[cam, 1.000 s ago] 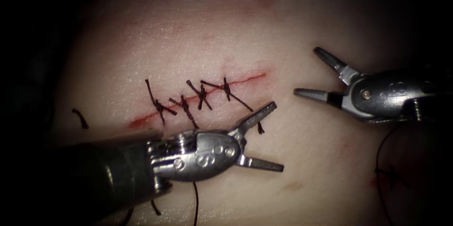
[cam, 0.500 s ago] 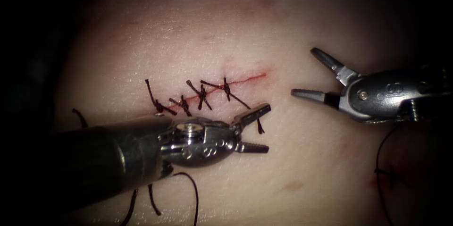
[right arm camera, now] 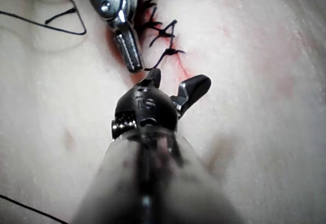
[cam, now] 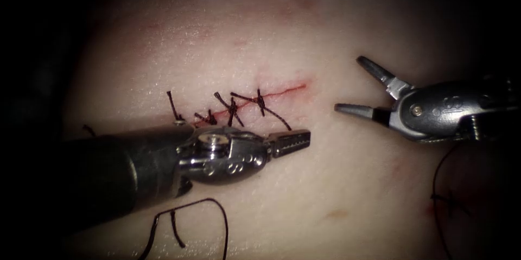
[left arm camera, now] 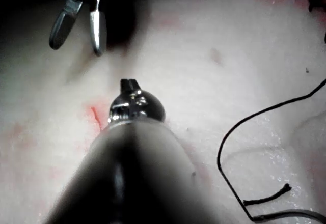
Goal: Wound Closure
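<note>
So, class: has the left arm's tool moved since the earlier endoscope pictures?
Yes. The left tool has moved up toward the stitched cut and its jaws, open before, are now shut beside the rightmost stitch's tail. The right tool barely moved.

Dark surround, bright light at centre

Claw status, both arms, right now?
Left claw: shut at the thread end of the rightmost stitch; can't tell if it grips it.
Right claw: open, holding nothing.
</note>
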Motion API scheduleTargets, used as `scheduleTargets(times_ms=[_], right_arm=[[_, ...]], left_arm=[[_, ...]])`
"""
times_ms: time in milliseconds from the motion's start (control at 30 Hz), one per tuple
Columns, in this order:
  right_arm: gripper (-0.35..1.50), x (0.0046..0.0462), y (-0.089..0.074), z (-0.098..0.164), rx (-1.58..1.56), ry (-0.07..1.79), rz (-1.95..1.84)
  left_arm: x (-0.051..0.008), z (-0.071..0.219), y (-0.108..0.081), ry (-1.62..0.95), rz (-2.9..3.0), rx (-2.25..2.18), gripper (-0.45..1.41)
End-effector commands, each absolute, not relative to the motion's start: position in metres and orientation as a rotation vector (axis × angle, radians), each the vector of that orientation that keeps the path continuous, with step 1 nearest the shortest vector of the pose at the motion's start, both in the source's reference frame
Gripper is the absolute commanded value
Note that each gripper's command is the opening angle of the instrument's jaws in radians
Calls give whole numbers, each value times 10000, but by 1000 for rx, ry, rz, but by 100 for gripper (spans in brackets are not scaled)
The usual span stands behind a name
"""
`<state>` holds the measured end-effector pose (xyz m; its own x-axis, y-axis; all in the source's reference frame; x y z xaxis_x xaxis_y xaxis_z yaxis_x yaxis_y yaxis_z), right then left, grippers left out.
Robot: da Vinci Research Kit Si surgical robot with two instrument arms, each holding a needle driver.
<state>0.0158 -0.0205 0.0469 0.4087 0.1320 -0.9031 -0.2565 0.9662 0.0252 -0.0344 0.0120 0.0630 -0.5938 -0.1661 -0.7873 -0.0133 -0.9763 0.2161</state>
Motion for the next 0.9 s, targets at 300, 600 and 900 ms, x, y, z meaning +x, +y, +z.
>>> scheduleTargets(times_ms=[300, 600, 900], right_arm=[[124, 195, -223, 516, -8, 1290, -24], [128, 229, -232, 517, -36, 1399, -122], [133, 259, -237, 525, -80, 1406, -199]], left_arm=[[-327, 625, 114, -283, -2693, 1381, -45], [-326, 613, 112, -269, -2698, 1386, -45], [-323, 606, 114, -256, -2699, 1395, -45]])
